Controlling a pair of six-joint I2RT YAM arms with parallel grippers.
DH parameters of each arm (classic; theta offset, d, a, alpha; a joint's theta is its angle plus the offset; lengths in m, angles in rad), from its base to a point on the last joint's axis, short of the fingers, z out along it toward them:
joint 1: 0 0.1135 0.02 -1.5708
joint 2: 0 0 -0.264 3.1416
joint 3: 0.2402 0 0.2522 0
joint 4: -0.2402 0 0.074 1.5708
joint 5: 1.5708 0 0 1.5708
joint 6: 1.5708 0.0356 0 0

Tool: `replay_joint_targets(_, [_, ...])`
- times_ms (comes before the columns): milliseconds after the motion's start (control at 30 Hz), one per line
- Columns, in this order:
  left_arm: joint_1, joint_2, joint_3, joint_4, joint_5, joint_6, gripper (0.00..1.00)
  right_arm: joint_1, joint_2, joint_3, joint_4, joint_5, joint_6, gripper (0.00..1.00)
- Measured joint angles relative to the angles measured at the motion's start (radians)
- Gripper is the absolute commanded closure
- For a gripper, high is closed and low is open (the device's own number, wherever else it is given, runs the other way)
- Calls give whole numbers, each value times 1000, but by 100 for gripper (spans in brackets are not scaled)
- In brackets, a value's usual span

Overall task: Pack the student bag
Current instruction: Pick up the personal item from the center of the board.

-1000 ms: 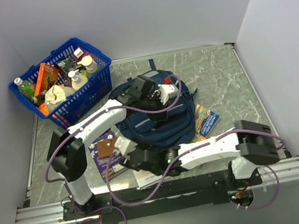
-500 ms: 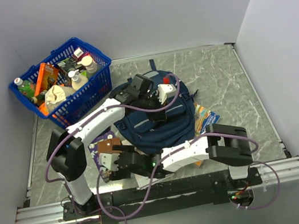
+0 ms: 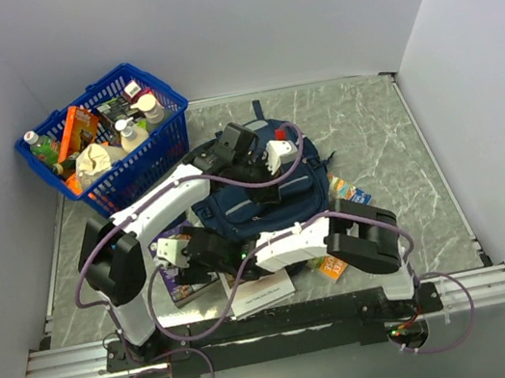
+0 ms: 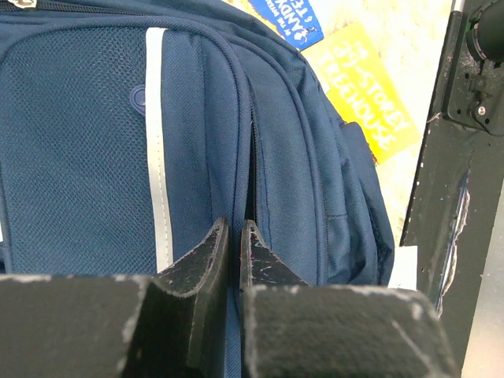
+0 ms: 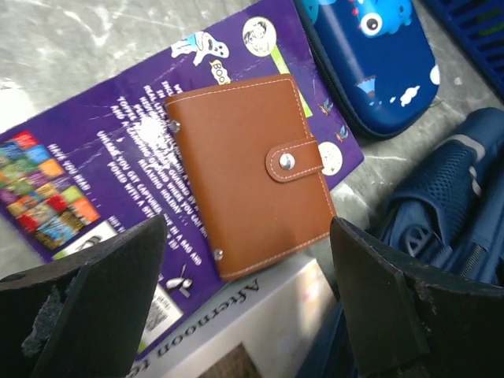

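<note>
The large navy blue fabric backpack [image 3: 294, 193] lies in the middle of the grey marble-pattern bench [image 3: 369, 129]. The left pincer [image 4: 234, 236] is almost fully closed at a zip seam of this backpack; whether it pinches fabric, I cannot tell. The right pincer [image 5: 248, 228] is wide open above a brown leather wallet [image 5: 248, 169], which lies on a purple book [image 5: 87, 157].

**Diffuse, even light from above in all three views; shadows soft.**
Overhead view sharp, with faint shadow on the table [image 3: 369, 129] under both arms; left gripper [image 4: 235, 228] close to the lens, dark and blurred, the student bag [image 4: 79, 118] weave just beyond its tips crisp; fingers of the right gripper [image 5: 246, 223] blurred at either lower edge, the brown wallet [image 5: 244, 165] between them in focus, a pale sheen on the purple book [image 5: 87, 142] beneath it.
</note>
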Motion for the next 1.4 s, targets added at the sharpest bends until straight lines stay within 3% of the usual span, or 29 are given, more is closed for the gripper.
replay_joint_targets(933, [11,0,37,-46,21,63,95,-61,87,105,-110,-191,5,6])
replay_joint_targets(1400, [28,-27,68,-71,8,66,95,-63,57,-2,42,-194,8,6])
